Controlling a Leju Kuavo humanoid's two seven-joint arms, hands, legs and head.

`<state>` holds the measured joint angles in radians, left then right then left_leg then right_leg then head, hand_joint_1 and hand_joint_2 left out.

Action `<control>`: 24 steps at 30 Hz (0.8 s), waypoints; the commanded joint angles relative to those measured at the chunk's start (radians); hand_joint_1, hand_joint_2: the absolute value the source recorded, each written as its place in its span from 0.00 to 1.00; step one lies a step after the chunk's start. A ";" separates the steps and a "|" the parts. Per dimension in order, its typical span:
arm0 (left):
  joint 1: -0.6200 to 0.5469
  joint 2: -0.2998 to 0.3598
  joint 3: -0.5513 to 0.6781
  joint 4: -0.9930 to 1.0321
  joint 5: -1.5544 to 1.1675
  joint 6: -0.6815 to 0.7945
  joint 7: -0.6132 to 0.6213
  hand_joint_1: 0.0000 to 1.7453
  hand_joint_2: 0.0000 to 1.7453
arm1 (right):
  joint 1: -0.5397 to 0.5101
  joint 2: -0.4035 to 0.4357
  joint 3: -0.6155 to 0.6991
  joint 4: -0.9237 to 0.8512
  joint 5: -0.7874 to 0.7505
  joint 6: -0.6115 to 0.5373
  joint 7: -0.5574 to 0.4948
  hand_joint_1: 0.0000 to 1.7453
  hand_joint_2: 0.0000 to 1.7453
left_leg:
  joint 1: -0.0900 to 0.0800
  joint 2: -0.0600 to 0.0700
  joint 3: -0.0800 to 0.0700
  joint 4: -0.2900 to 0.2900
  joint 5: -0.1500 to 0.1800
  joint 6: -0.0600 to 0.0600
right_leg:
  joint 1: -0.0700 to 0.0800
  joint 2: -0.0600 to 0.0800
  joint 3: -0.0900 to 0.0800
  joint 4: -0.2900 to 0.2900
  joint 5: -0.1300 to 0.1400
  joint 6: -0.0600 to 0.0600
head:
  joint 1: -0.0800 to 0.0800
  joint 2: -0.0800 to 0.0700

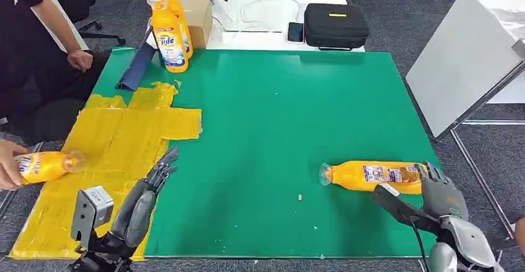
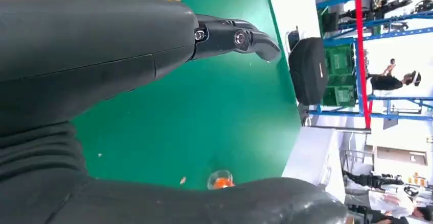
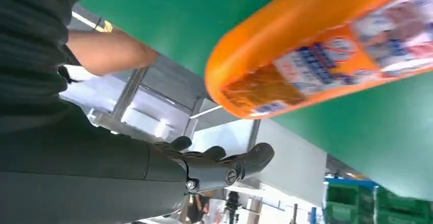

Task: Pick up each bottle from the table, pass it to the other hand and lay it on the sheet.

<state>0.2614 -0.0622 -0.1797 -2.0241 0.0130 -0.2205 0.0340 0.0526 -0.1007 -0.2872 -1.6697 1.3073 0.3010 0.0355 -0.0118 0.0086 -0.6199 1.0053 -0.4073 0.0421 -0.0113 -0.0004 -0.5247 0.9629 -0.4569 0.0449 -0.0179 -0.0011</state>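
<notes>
Lying sideways, orange labelled bottle [image 1: 371, 176]

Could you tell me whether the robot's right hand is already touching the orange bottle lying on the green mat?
No. In the head view the right hand overlaps the bottle's base end; the right wrist view plainly shows a gap.

Lying bottle [image 1: 371, 176] — base hidden behind right hand [image 1: 441, 193]

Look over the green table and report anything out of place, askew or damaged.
The yellow sheet is ragged: patched pieces with crooked, uneven edges. One bottle lies on its side on the green table by the right hand, while two bottles stand upright at the far edge. A person's hand holds another bottle at the sheet's edge.
</notes>
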 commanded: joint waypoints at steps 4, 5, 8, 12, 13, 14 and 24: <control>-0.064 0.001 -0.041 -0.049 0.033 0.023 0.080 0.00 0.00 | -0.134 0.019 0.159 0.043 0.013 0.058 0.040 0.00 1.00 | 0.001 0.003 0.000 0.001 0.000 -0.004 | 0.000 0.004 -0.001 0.001 0.001 -0.002 | 0.000 0.000; -0.064 0.001 -0.041 -0.049 0.033 0.023 0.080 0.00 0.00 | -0.134 0.019 0.159 0.043 0.013 0.058 0.040 0.00 1.00 | 0.001 0.002 0.000 0.000 0.000 -0.003 | 0.001 0.002 -0.001 0.001 0.001 -0.002 | 0.000 0.000; -0.062 0.003 -0.041 -0.048 0.033 0.022 0.080 0.00 0.00 | -0.128 0.013 0.156 0.043 0.013 0.055 0.038 0.00 1.00 | 0.001 0.000 0.001 0.000 0.001 -0.003 | 0.000 0.000 0.000 0.000 0.001 -0.002 | 0.000 0.000; -0.062 0.003 -0.041 -0.048 0.033 0.022 0.080 0.00 0.00 | -0.128 0.013 0.156 0.043 0.013 0.055 0.038 0.00 1.00 | 0.001 0.001 0.001 0.000 0.000 -0.003 | 0.000 0.001 0.000 0.001 0.001 -0.002 | 0.000 0.000; -0.061 0.005 -0.042 -0.047 0.033 0.022 0.080 0.00 0.00 | -0.128 0.010 0.162 0.044 0.019 0.058 0.037 0.00 1.00 | 0.001 0.001 0.000 0.000 0.001 -0.002 | 0.000 0.001 0.000 0.001 0.001 -0.001 | 0.000 0.000; -0.043 0.017 -0.040 -0.033 0.037 0.021 0.058 0.00 0.00 | -0.127 0.008 0.175 0.073 0.032 0.048 0.025 0.00 1.00 | 0.001 0.000 0.001 0.001 0.001 -0.003 | 0.000 0.001 0.000 0.001 0.001 -0.002 | 0.000 0.000; -0.080 0.008 -0.038 -0.052 0.047 0.032 0.098 0.00 0.00 | -0.196 0.025 0.281 0.140 0.100 0.088 0.041 0.00 1.00 | 0.001 0.002 0.000 0.000 0.001 -0.002 | 0.001 0.002 0.000 0.000 0.001 -0.001 | 0.000 0.000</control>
<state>0.2186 -0.0637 -0.2083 -2.0871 0.0481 -0.1919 0.1057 -0.0627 -0.0858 -0.0942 -1.6319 1.3813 0.3495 0.0634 -0.0118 0.0085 -0.6206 1.0054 -0.4059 0.0429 -0.0113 -0.0011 -0.5251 0.9631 -0.4564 0.0455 -0.0179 -0.0011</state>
